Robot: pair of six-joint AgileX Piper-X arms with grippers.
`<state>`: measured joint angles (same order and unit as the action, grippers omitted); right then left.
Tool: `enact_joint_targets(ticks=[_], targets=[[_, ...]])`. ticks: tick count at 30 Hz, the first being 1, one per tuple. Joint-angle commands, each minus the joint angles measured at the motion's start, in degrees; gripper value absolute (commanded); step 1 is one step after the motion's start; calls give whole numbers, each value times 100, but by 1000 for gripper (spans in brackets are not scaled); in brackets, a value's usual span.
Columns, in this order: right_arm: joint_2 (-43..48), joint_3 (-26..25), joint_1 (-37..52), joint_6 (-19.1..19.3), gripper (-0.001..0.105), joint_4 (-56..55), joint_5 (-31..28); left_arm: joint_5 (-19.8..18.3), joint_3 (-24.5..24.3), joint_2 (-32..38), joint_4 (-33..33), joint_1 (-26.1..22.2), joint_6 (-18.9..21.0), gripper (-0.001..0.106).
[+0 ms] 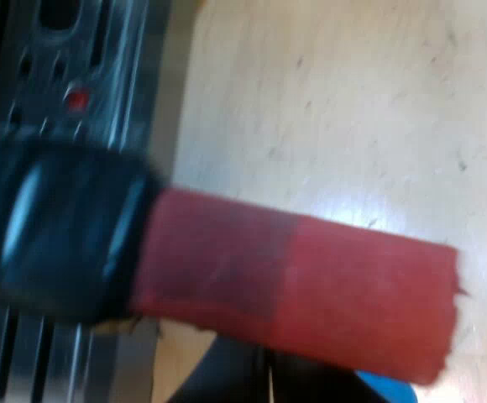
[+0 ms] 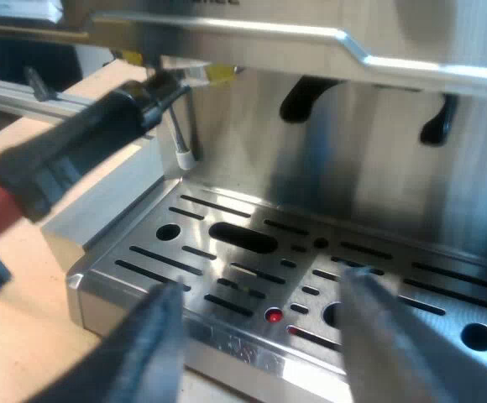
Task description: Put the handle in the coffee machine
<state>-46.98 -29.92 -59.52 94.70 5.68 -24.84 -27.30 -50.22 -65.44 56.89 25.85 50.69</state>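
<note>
- Red end of the handle (image 1: 311, 290) lies right across my left wrist view, over the edge of the drip tray (image 1: 126, 75) and the pale wooden table (image 1: 353, 101).
- From the right wrist I see it slanting upward. Its far metal end is tucked under the front overhang of the espresso machine (image 2: 311, 50), just beside the thin steam pipe (image 2: 179, 134).
- My left gripper (image 1: 252, 382) sits as a dark shape just under the red end, and I cannot tell whether it has a grip.
- My right gripper (image 2: 262, 285) hangs over the drip tray, fingers apart and empty.
- I judge this to be the seating step: the head is at the socket, but the slant suggests it is not locked.
- Next I would press the head up flush, then swing the handle round level until it locks, keeping the right arm clear.
</note>
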Motion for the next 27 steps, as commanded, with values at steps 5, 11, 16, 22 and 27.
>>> enact_joint_targets(ticks=[5,11,16,22,27], targets=[[674,-9,-11,13,60,-568,46,-295,-113,71,-822,659,44,0],[876,-9,-11,13,59,-568,78,-235,-113,71,-1578,665,185,0],[876,-9,-11,13,59,-568,325,-225,-113,71,-2074,665,342,0],[876,-9,-11,13,59,-568,325,9,-113,71,-1819,665,687,0],[876,-9,-11,13,59,-568,325,354,-113,167,-1254,572,610,0]])
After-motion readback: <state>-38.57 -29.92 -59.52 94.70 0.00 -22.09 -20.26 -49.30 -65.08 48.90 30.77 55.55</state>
